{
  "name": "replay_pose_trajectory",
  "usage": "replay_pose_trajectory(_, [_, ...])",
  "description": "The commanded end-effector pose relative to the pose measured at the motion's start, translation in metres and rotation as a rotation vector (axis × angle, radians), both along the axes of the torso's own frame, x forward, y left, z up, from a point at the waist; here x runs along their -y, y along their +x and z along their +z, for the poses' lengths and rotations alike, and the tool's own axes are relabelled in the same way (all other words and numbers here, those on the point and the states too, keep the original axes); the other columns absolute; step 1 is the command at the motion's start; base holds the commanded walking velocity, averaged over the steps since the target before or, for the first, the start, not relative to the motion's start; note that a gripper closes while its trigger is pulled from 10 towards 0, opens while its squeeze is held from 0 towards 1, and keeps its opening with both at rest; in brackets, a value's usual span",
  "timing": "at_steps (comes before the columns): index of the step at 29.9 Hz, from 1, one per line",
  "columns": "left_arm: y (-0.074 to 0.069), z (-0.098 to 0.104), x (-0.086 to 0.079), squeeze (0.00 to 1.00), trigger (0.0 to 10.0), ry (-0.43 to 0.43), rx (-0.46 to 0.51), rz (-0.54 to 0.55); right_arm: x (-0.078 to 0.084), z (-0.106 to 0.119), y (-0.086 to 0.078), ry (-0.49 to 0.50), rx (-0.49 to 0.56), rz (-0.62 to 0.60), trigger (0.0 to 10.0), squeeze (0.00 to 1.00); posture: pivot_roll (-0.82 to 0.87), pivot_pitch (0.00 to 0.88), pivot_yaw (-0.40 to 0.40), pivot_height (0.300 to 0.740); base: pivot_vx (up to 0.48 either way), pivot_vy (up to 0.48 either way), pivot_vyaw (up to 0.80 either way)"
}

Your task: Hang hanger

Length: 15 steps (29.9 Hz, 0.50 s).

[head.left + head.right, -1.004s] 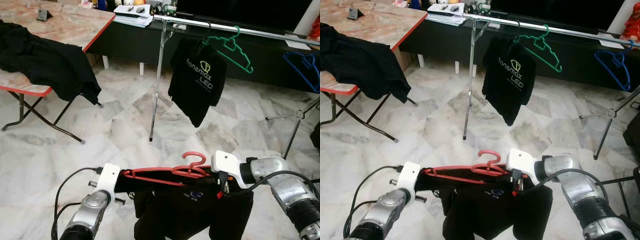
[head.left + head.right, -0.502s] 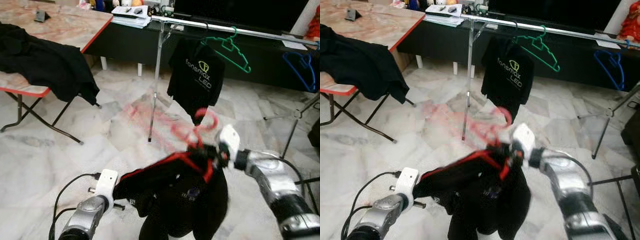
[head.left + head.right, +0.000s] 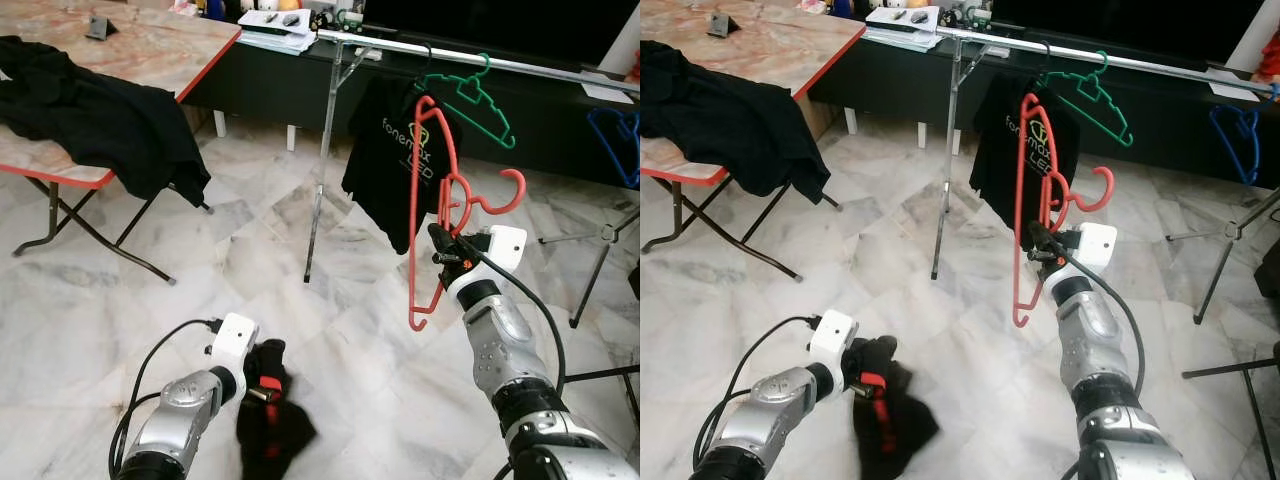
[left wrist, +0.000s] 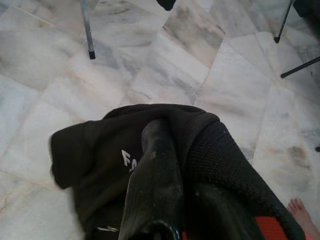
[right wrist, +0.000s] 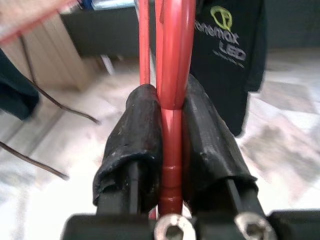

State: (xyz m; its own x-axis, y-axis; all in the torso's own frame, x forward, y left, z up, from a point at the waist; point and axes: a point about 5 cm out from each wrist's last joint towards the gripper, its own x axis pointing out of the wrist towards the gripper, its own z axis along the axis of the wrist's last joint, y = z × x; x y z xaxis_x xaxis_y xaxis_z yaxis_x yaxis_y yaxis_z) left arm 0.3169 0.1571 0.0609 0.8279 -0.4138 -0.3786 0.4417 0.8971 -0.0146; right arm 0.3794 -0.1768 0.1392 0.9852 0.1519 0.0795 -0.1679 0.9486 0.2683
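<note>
Between both tools: one red hanger (image 3: 432,205), one black shirt (image 3: 268,415).

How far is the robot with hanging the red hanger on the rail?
Done: the red hanger is bare, and the black garment hangs low in the left hand. In hand: the right hand is shut on the hanger, tilted on end in front of the metal rail. Left: hooking it onto the rail, near the green hanger.

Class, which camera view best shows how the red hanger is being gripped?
The right wrist view: the right end effector has both fingers pressed against the red hanger bar. The eye views show the whole hanger held upright, its grip small. The left wrist view shows a black shirt.
</note>
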Motion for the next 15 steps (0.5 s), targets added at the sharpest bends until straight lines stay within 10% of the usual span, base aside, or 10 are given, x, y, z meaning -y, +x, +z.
replay_pose_trajectory(1, [0.001, -0.001, -0.004, 0.0, 0.0, 0.041, 0.029, 0.047, 0.004, -0.012, -0.002, -0.104, -0.08, -0.04, 10.0, 0.0, 0.04, 0.188, -0.114, 0.74, 0.0, 0.0, 0.0])
replay_pose_trajectory(4, [0.004, -0.005, -0.026, 0.0, 0.0, 0.107, 0.036, 0.226, 0.014, -0.042, -0.011, -0.247, -0.263, -0.129, 10.0, 0.0, 0.04, 0.188, -0.114, 0.74, 0.0, 0.0, 0.0])
replay_pose_trajectory(5, [0.004, -0.007, -0.034, 0.0, 2.0, 0.125, 0.048, 0.288, 0.018, -0.05, -0.016, -0.207, -0.295, -0.16, 10.0, 0.0, 0.04, 0.19, -0.112, 0.74, 0.0, 0.0, 0.0])
replay_pose_trajectory(6, [0.0, -0.01, -0.049, 0.0, 10.0, 0.127, 0.062, 0.398, 0.025, -0.066, -0.026, -0.127, -0.356, -0.202, 10.0, 0.0, 0.04, 0.189, -0.107, 0.74, 0.0, 0.0, 0.0])
replay_pose_trajectory(15, [-0.02, 0.013, -0.073, 0.0, 10.0, -0.086, 0.303, 0.597, 0.039, -0.119, -0.068, -0.035, -0.529, -0.309, 10.0, 0.0, 0.03, 0.172, -0.089, 0.74, 0.0, 0.0, 0.0])
